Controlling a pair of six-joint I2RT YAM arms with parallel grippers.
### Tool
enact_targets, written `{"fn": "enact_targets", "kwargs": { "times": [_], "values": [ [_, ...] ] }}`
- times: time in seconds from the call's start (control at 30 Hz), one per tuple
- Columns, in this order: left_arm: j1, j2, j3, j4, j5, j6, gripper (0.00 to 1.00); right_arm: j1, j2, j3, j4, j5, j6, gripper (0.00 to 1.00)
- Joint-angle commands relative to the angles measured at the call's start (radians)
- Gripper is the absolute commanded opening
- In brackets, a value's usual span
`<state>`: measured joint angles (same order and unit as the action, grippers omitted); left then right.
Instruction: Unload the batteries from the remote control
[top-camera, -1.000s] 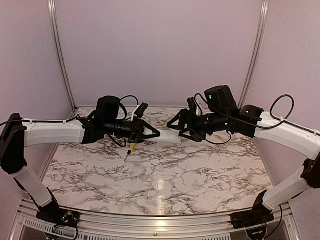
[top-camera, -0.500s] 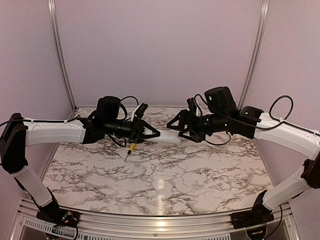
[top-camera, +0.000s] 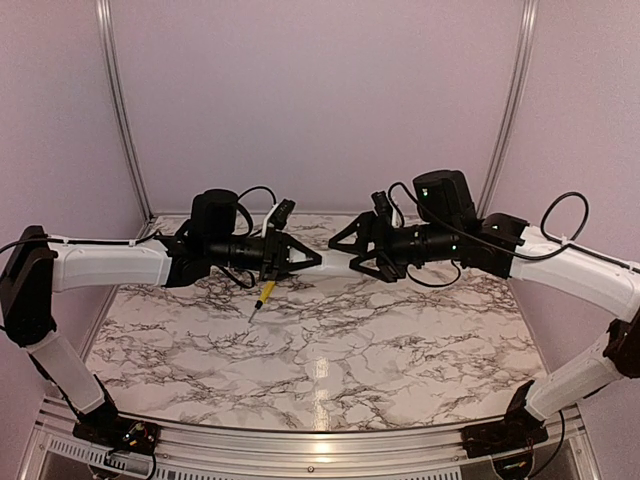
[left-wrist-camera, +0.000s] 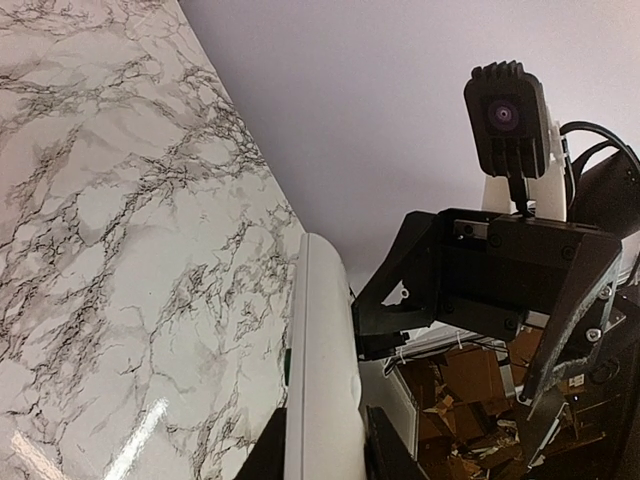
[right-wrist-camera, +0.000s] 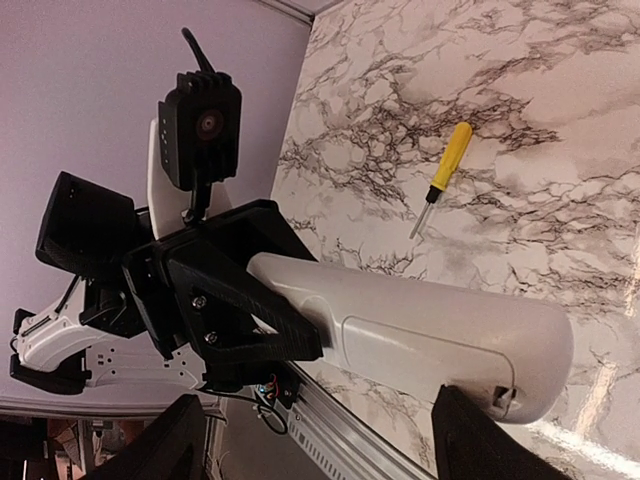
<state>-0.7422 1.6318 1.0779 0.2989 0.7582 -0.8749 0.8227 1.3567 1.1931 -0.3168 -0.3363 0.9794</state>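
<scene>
clamped aloft in the left gripper: slim white plastic remote control, cover seemingly on, batteries unseen. with the right gripper spread beside its free end, risks twisting loose if squeezed off-centre.

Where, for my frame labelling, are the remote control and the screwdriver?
remote control (right-wrist-camera: 420, 338), right wrist view, middle of its white body.
screwdriver (right-wrist-camera: 449, 158), right wrist view, on its yellow handle.

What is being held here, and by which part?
The left gripper clamps one end of the remote control; the right gripper stands open beside the other end.
</scene>
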Motion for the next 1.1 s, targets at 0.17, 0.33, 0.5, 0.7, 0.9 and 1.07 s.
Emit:
{"fn": "enact_targets", "kwargs": {
  "times": [0.17, 0.33, 0.5, 0.7, 0.9, 1.07],
  "values": [
    [0.001, 0.018, 0.029, 0.016, -0.001, 0.003, 0.0, -0.024, -0.045, 0.113, -0.163, 0.097, -0.081, 0.77],
    [0.001, 0.022, 0.05, -0.013, -0.009, 0.002, 0.0, -0.035, -0.035, 0.125, -0.199, 0.126, -0.098, 0.77],
    [0.001, 0.028, 0.071, -0.029, -0.013, -0.01, 0.0, -0.036, -0.006, 0.143, -0.192, 0.122, -0.106, 0.77],
    [0.002, 0.029, 0.091, -0.049, -0.011, -0.018, 0.0, -0.036, 0.025, 0.165, -0.19, 0.118, -0.119, 0.77],
    [0.001, 0.027, 0.093, -0.039, -0.007, -0.018, 0.0, -0.036, 0.037, 0.17, -0.193, 0.119, -0.125, 0.77],
    [0.003, 0.029, 0.094, -0.035, -0.003, -0.018, 0.0, -0.036, 0.038, 0.177, -0.206, 0.125, -0.131, 0.77]
  ]
}}
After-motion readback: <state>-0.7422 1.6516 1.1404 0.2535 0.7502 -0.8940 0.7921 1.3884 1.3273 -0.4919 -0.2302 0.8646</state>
